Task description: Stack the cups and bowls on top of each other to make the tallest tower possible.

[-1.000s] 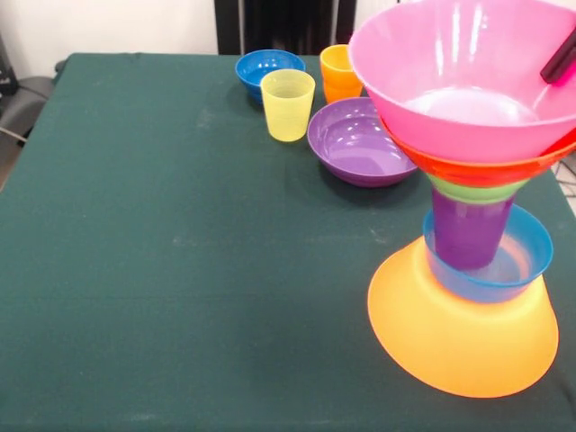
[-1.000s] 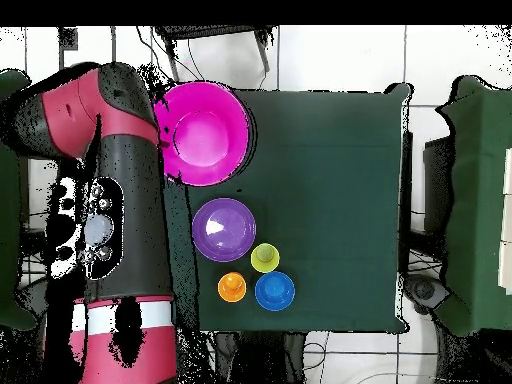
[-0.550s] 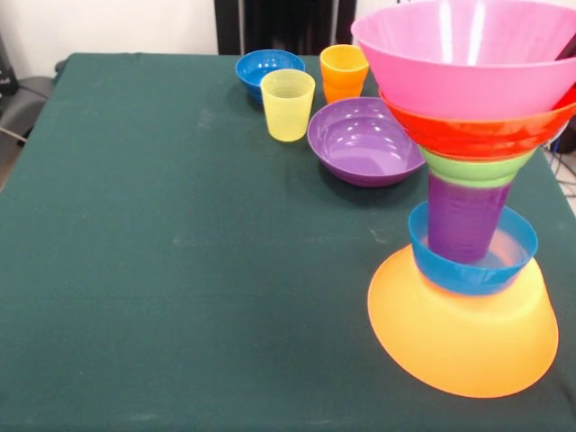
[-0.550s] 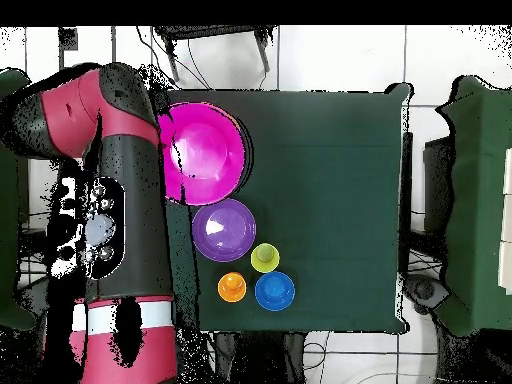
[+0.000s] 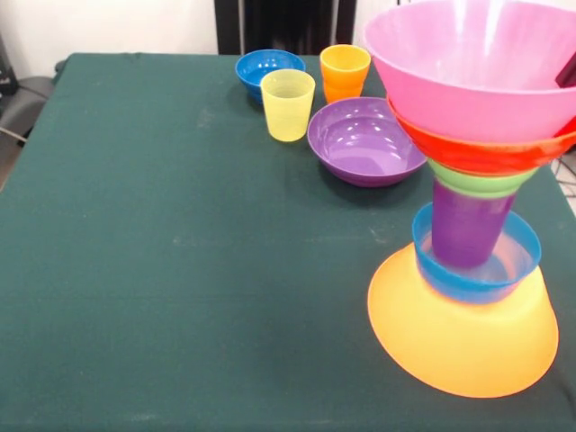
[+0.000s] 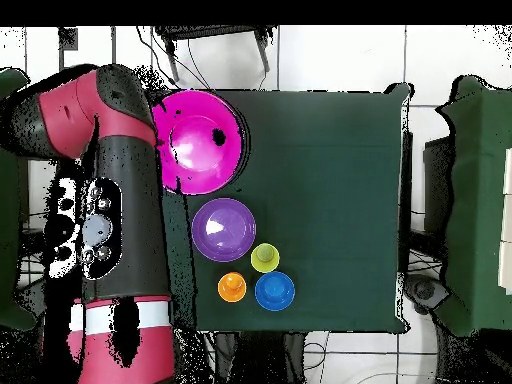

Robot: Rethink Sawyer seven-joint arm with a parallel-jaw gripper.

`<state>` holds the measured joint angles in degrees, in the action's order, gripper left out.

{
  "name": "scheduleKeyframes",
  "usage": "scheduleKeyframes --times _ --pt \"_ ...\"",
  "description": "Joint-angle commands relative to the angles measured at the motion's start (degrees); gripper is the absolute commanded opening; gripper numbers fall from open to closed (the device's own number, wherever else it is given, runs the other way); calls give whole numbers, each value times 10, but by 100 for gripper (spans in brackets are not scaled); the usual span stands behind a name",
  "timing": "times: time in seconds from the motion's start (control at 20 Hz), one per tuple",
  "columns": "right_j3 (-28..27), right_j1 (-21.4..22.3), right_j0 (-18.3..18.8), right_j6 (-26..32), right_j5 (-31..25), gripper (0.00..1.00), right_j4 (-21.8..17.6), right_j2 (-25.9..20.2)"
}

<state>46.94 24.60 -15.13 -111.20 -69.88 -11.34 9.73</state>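
Tower (image 5: pixel 468 225) of bowls and cups stands at the table's (image 5: pixel 162 270) near right corner in the front view, and everything else is placed from it. Its base is the big yellow-orange bowl (image 5: pixel 463 337), turned upside down on the green cloth. On that sits a light blue bowl (image 5: pixel 477 261), upright, with the purple cup (image 5: pixel 466 229) standing in it. Above the cup comes a green bowl (image 5: pixel 481 183), then the orange-red bowl (image 5: pixel 477 155), and on top the large pink bowl (image 5: pixel 472 67), which leans a little toward the right.

Beyond the tower and to its left, close beside it, lies the purple bowl (image 5: pixel 364 139), upright and open. Farther left of that stands the yellow cup (image 5: pixel 287 105). Behind the purple bowl is the orange cup (image 5: pixel 344 72), and at the far side, just behind the yellow cup, the dark blue bowl (image 5: pixel 268 70).

A dark tip of the gripper (image 5: pixel 569 72) shows at the right edge, beside the pink bowl's rim; whether its fingers are open or closed, or touch the bowl, cannot be told. From overhead the red and black arm (image 6: pixel 115 210) runs alongside the table's edge, next to the pink bowl.
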Motion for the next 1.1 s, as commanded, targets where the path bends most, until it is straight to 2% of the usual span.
scheduleKeyframes --times 0.05,0.65,1.1 --pt "21 -46 0 21 98 0 -32 -56" --pt "-4 -59 2 34 95 0 -29 -50" --pt "-10 -61 3 44 91 0 -43 -39"
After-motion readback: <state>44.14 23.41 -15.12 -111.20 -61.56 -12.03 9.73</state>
